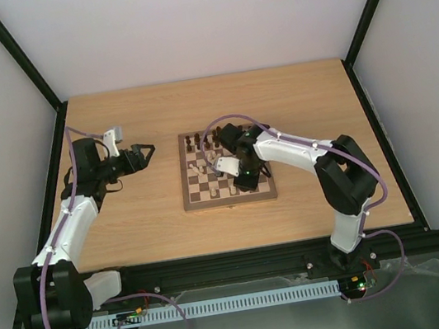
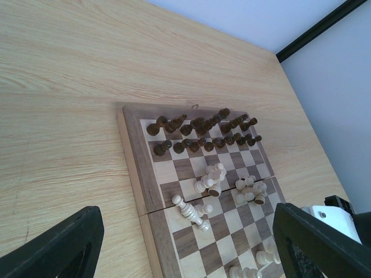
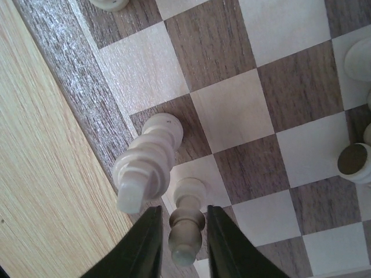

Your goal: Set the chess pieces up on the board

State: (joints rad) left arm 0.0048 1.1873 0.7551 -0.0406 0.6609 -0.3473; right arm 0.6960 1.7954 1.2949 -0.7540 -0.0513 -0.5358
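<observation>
Pawn work: your right gripper straddles the cream pawn, upright on an edge square of the board beside a taller cream piece. Pinching or just clear, I cannot tell. Rise straight up; don't clip that neighbour. Your left gripper hangs spread wide, off-board.

- The board runs off the bottom edge of the left wrist view, so its near rows go unseen.
- The left pincer has both fingers cropped at the lower corners there.
- The right pincer is cut by the bottom edge. The cream piece between its fingers is blurred, and contact cannot be told.
- From above, the chess pieces are too small to name by kind.
</observation>
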